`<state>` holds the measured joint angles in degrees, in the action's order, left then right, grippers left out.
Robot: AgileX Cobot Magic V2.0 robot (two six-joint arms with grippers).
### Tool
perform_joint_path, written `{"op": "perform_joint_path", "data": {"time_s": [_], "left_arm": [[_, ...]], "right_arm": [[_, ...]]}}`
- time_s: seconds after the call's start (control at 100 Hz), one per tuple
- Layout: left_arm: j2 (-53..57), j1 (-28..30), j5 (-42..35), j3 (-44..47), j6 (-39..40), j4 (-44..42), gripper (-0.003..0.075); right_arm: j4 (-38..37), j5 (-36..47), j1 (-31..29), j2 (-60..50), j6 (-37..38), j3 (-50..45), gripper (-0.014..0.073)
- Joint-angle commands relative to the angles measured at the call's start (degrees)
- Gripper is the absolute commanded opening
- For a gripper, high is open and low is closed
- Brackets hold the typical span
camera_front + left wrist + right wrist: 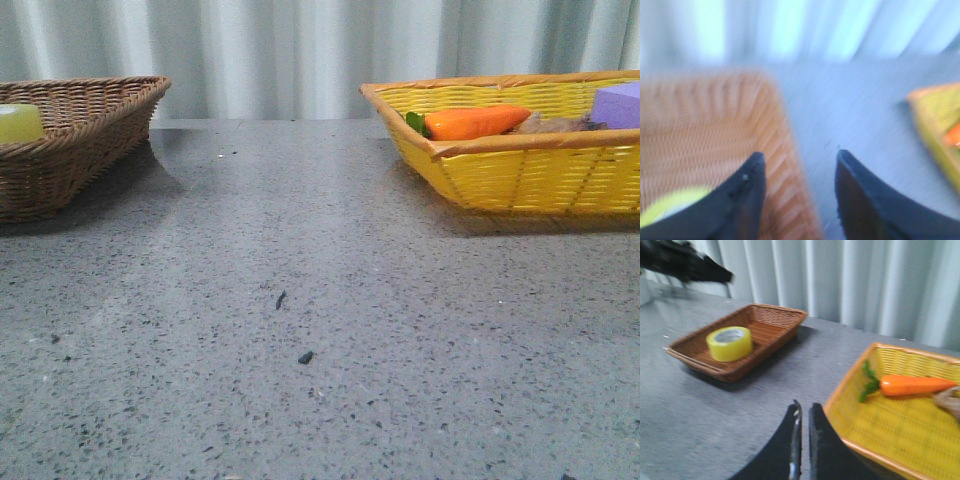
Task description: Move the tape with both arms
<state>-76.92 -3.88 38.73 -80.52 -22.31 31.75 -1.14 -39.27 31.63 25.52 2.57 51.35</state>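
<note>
The yellow tape roll (18,123) lies in the brown wicker basket (90,130) at the table's far left. In the right wrist view the tape (730,343) lies flat in that basket (775,320), white core up. My left gripper (799,154) is open and empty above the basket's right rim (785,150). The tape (670,207) shows beside and below its left finger, and the view is blurred. My right gripper (804,407) is shut and empty above the table, beside the yellow basket (890,430). Neither gripper shows in the front view.
The yellow basket (520,175) at the far right holds an orange carrot (475,122), a purple block (620,105) and a brownish item. The left arm (685,262) shows dark above the brown basket in the right wrist view. A curtain hangs behind the grey table (300,300).
</note>
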Motion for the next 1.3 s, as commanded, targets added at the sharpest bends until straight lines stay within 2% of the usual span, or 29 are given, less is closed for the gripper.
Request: {"op": "perform_joint_path", "data": {"time_s": [0.0, 0.15, 0.32, 0.39, 0.47, 0.5, 0.62, 0.8, 0.87, 0.98, 1.05, 1.22, 1.29], "left_arm": [[9.54, -3.91, -10.23, 4.77, -1.29, -0.61, 0.0202], [26.31, -8.46, -18.91, 21.24, -1.29, -4.56, 0.0158], [46.1, -9.21, -21.78, 40.59, -1.29, -5.7, 0.0115], [54.39, -9.21, -23.81, 47.82, -1.29, -5.81, 0.007], [62.4, -9.01, -24.27, 53.34, -0.91, -5.81, -0.002], [65.42, -9.02, -23.72, 54.97, -0.91, -5.81, -0.002], [71.6, -9.02, -19.78, 57.81, -0.91, -5.81, -0.002], [72.88, -9.02, -17.43, 58.32, -0.91, -4.06, -0.002], [72.88, -9.02, -17.43, 58.32, -0.91, 1.53, -0.002], [72.88, -9.02, -17.34, 58.32, -0.91, 16.56, -0.002], [72.88, -9.02, -17.34, 58.32, -0.91, 21.34, -0.002], [72.88, -9.02, -17.34, 58.32, -0.91, 21.83, -0.002], [72.88, -9.02, -17.97, 58.32, -3.04, 16.98, -0.002]], "right_arm": [[-6.32, 5.69, -0.09, -3.29, 0.05, -2.39, -0.005], [-11.13, 6.02, -0.09, -10.75, 0.05, -9.29, -0.005], [-11.13, 1.84, -0.09, -16.62, 0.05, -12.35, -0.0051], [-10.84, -0.84, -0.09, -17.25, 0.05, -13.02, -0.0051], [-9.74, -4.0, -0.09, -17.25, 0.05, -13.27, -0.0051], [-9.74, -4.91, -0.09, -17.25, 0.05, -13.27, -0.0051], [-9.86, -6.16, -0.09, -17.25, 0.05, -13.4, -0.0051], [-10.0, -6.16, -0.09, -17.25, 0.05, -13.4, -0.0051], [-10.0, -6.16, -0.09, -17.25, 0.05, -13.4, -0.0051], [-10.0, -6.16, -0.09, -17.25, 0.05, -13.4, -0.0051], [-10.0, -6.16, -0.09, -17.25, 0.05, -13.4, -0.0051], [-10.0, -6.16, -0.09, -17.25, 0.05, -13.4, -0.0051], [-10.0, -6.16, -0.09, -17.25, 0.05, -13.4, -0.0051]]}}
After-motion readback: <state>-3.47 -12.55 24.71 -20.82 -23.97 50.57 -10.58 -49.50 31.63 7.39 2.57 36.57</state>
